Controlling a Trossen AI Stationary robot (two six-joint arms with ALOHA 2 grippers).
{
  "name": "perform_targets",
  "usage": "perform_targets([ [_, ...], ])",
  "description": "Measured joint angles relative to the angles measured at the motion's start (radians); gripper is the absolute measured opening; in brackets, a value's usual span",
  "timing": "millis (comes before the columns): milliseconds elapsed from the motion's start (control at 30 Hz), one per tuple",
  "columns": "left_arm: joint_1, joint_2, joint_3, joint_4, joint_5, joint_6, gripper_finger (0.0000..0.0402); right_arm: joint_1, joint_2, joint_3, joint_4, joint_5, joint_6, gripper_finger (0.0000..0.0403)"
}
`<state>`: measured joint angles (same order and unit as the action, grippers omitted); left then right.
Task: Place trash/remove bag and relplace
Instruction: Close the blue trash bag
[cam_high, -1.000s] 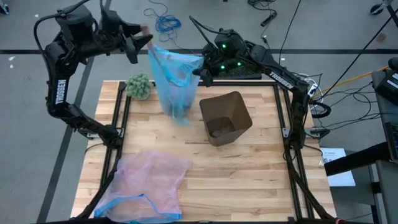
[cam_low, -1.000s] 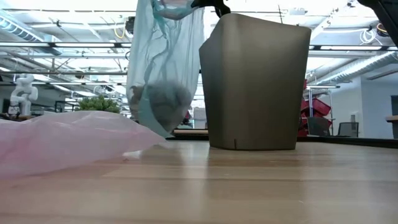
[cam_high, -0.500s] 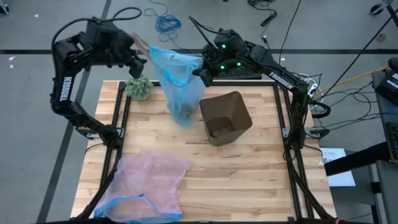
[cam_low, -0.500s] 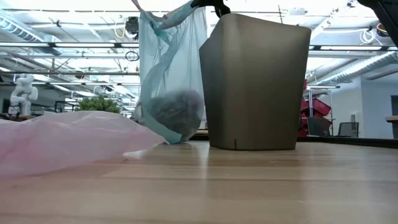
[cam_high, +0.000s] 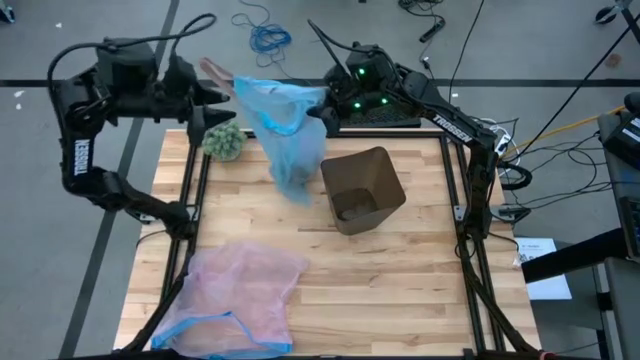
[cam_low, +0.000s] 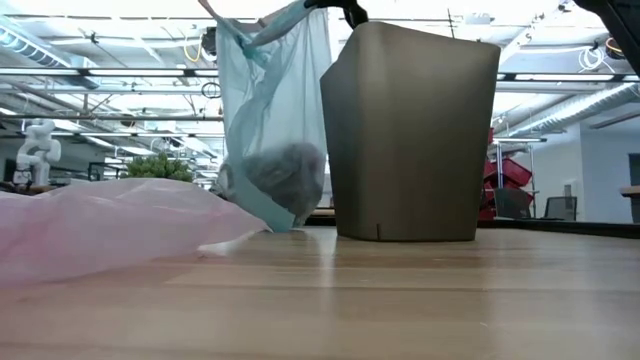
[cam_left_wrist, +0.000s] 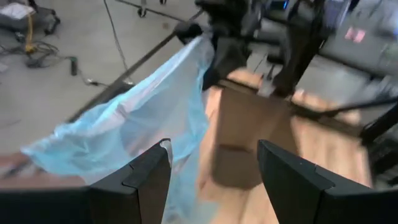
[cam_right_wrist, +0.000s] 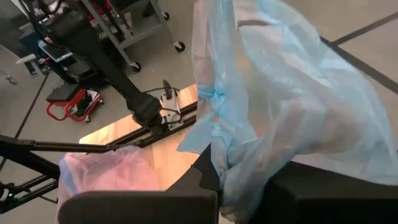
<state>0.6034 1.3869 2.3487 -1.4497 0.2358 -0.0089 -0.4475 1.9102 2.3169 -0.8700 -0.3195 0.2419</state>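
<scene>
The light-blue bag (cam_high: 285, 130) hangs by its rim from my right gripper (cam_high: 322, 112), which is shut on it above the table's far edge. A dark lump of trash (cam_low: 275, 175) sags in the bag's bottom, low beside the brown bin (cam_high: 362, 188). Whether the bag's bottom touches the table, I cannot tell. A few scraps (cam_high: 350, 212) lie inside the bin. My left gripper (cam_high: 222, 105) stands open to the left of the bag's rim. In the left wrist view its fingers (cam_left_wrist: 152, 177) hold nothing, and the bag (cam_left_wrist: 143, 124) shows beyond them. My right gripper pinches a bunched part of the bag's rim (cam_right_wrist: 227, 165) between its two fingers, coming from the table's far right and slanting down. Several layers are gathered there. The bag hangs below the fingers, open at the top, its loaded bottom (cam_low: 285, 215) low by the bin.
A fuzzy green ball (cam_high: 224, 140) sits at the table's far left corner, under my left gripper. A translucent pink bag (cam_high: 240, 295) with a blue rim lies flat at the near left. The bin stands right of centre. Bare wood shows at the near right.
My left gripper has sunk and moved toward the table's near side, beside the bag's rim, and tipped downward; it has stayed open. The bag hangs on from my right gripper, and its loaded bottom has swung toward the bin.
</scene>
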Motion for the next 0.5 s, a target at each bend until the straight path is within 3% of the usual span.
perform_targets([
  [133,-0.046,0.074,-0.022,-0.002,-0.045,0.097,0.0231,-0.005,0.0,0.0,0.039,-0.001,-0.003,0.0],
  [500,-0.113,0.276,-0.032,-0.033,-0.042,0.104,0.0231,-0.004,0.001,0.0,0.102,-0.007,0.009,0.0],
])
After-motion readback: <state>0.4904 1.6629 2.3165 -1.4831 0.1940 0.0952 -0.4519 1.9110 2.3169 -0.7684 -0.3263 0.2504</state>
